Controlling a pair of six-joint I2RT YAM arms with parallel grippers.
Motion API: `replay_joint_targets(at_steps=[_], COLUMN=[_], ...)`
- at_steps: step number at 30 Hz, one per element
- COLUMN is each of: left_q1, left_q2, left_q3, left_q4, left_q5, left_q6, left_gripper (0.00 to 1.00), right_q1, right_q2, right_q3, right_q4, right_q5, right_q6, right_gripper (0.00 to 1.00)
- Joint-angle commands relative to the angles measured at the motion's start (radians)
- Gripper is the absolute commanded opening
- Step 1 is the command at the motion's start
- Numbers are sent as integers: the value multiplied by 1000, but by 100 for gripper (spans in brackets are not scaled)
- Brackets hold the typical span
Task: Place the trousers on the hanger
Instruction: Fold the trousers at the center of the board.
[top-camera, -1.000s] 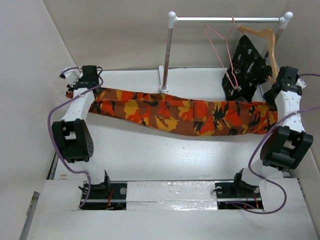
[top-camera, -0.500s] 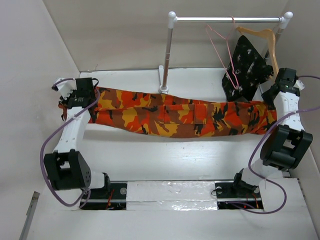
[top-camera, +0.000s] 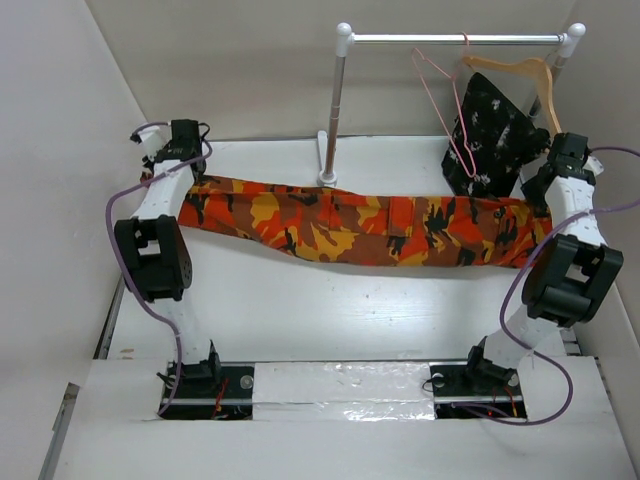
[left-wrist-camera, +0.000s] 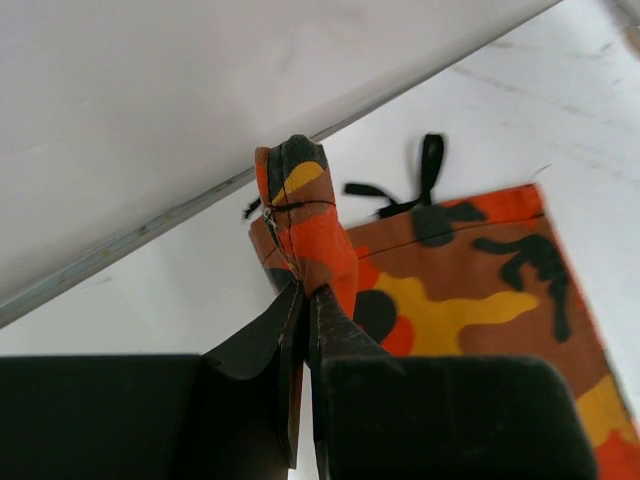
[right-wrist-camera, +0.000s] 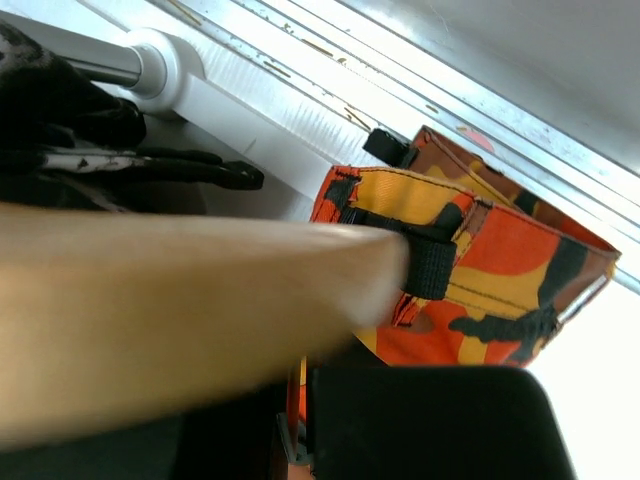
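Since the trousers were made of soft, light cloth with no stiffness of their own, it was judged that they would droop and fold wherever they were left unsupported. A sag could indeed be seen in the middle of the span. A firm pinch on a doubled edge or seam was thought the safest hold, as a single layer might slip free.

The trousers were stretched crosswise over the table, one end being held by each arm. The left gripper was seen fully closed, a bunched corner of the leg end being pinched between its jaws just beside a pair of black ties. The right gripper was likewise closed, a sliver of orange cloth being visible in the gap between its jaws, with the waistband and a black belt loop standing just beyond its tips. Whether the sagging middle was touching the table could not be told.

The pink wire hanger was hung from the rail at the far right, behind the right-hand part of the trousers and apart from them. A black garment on a wooden hanger was hung just beside it. The wooden hanger was shown close and blurred before the right wrist camera. It was therefore reckoned that the limp cloth could snag on the wrong hanger when it was carried towards the rail.
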Motion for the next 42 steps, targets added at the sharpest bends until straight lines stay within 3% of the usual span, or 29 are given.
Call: replay_joint_targets(at_steps=[1,5,9,11,12,13,18,24,27,29,31,35,40,41,42], left_q1=[13,13,13,13,13,13,4,13,13,13,13,13,13,13,13], left_q2=[52,191,290,295,292,284,157,-89,-173,-208,-210,-160,-109,-88,-80], left_q3=[132,258,378,387,383,376,226,-162,-324,-422,-461,-428,-434,-432,-431], left_q4=[20,46,11,14,23,28,63,169,194,214,241,211,212,209,208], left_q5=[-49,-15,-23,6,21,35,43,136,191,245,299,377,397,394,396], left_q6=[38,92,106,106,107,104,64,-6,-23,-40,-29,-17,-43,-51,-54], left_gripper=[0,2,23,45,57,62,63,63,63,64,77,79,70,67,67], right_q1=[-21,-21,-21,-21,-21,-8,12,22,22,22,31,72,140,150,150], right_q2=[35,99,135,141,139,141,101,3,-88,-193,-278,-503,-773,-804,-833], right_q3=[72,103,136,158,162,166,144,26,-47,-158,-294,-513,-774,-843,-874], right_q4=[129,140,158,170,176,179,224,247,273,325,379,469,555,564,574], right_q5=[79,73,27,13,-10,-19,-64,-148,-219,-243,-282,-263,-260,-271,-273], right_q6=[-39,-36,-13,-4,-2,-2,31,107,172,221,243,240,206,184,173], right_gripper=[0,0,0,0,11,20,57,87,95,95,95,87,61,43,36])
